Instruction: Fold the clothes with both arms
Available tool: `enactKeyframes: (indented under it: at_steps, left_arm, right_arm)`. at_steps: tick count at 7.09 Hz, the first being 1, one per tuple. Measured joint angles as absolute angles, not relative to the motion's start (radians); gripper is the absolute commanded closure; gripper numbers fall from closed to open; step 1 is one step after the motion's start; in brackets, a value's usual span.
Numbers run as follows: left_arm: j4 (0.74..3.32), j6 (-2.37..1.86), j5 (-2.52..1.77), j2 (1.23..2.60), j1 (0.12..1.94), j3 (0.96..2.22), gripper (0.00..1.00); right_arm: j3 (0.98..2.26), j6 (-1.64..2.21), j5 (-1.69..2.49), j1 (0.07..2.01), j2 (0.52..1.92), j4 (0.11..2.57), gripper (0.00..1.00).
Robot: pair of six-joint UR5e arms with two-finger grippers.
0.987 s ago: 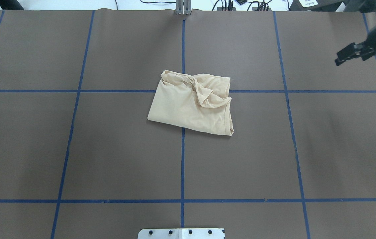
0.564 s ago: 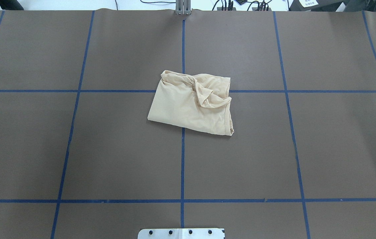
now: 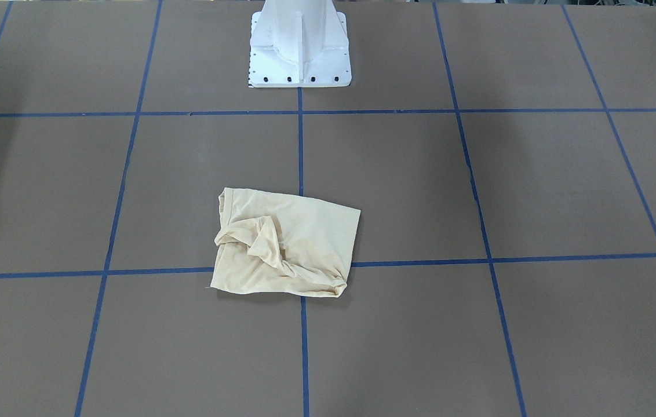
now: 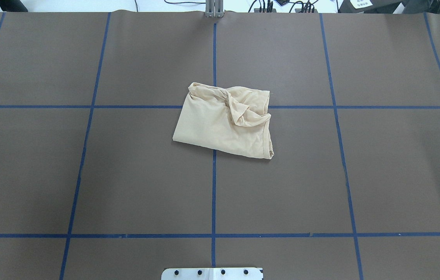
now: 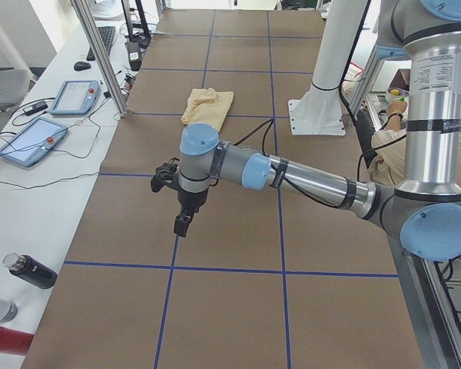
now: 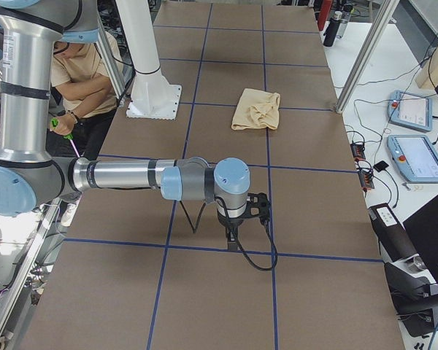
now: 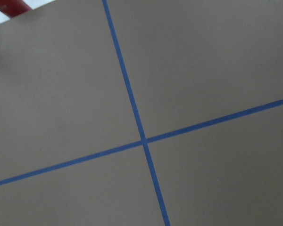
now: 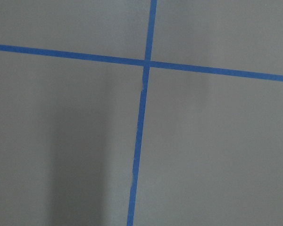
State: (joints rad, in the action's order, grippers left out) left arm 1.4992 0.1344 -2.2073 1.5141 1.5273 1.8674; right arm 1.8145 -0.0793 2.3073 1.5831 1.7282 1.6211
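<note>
Folded but rumpled, the cream T-shirt [image 4: 224, 124] lies at the middle of my brown, blue-taped table [image 4: 126, 175], across the centre line. The left gripper [image 5: 182, 223] and right gripper [image 6: 233, 237] hang over opposite table ends, well apart from it. I cannot tell how wide their fingers stand.

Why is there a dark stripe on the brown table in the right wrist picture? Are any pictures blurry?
Right wrist view: that soft grey band on the brown table cover is a shadow. Left wrist view: the blue tape lines look slightly soft. Overhead view: even light, the cream-yellow folded shirt sharp.
</note>
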Motion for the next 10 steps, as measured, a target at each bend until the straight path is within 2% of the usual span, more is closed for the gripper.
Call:
enactKeyframes:
  at_steps: [3, 6, 10]
  left_arm:
    - [1.476, 0.174, -2.322, 1.439, 1.533, 1.828, 0.00]
    - [1.480, 0.208, -2.352, 1.388, 1.553, 1.845, 0.00]
    - [1.476, 0.248, -2.343, 1.388, 1.602, 1.837, 0.00]
  right_arm:
    - [1.839, -0.078, 2.285, 1.583, 1.740, 1.642, 0.00]
    - [1.843, -0.069, 2.279, 1.583, 1.770, 1.641, 0.00]
    - [1.847, -0.068, 2.295, 1.583, 1.771, 1.630, 0.00]
